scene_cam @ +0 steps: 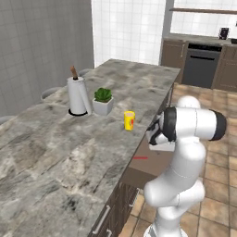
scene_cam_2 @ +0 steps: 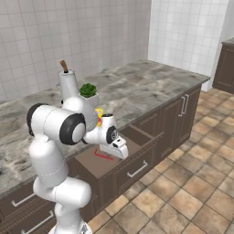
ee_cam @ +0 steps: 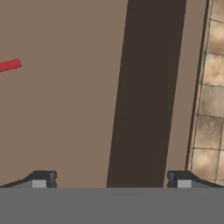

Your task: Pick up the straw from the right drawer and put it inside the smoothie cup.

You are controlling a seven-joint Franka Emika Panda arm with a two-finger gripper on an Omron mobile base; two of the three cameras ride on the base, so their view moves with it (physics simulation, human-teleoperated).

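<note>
Two-finger dark-tipped gripper (ee_cam: 111,179) spread wide, empty, above wide shallow brown wooden drawer (ee_cam: 65,109). Thin red straw (scene_cam_2: 103,155) flat on drawer floor, apart from fingers. Small yellow cup (scene_cam: 129,120) on grey marble counter (scene_cam: 55,152), near white-potted green plant (scene_cam: 102,101) and white paper-towel roll (scene_cam: 77,95).

The straw (ee_cam: 9,65) is plain red, lying left of the gripper (ee_cam: 111,179), whose 2 fingertips are dark grey with pale grey pads. Beneath the gripper, the right drawer (ee_cam: 65,109) has a flat mid-brown floor and a darker brown front band. Right of the gripper, the floor tiles (ee_cam: 214,109) are mottled tan with dark grout. The smoothie cup (scene_cam: 129,120) is yellow with a red mark. The countertop (scene_cam: 55,152) is veined grey marble.
</note>
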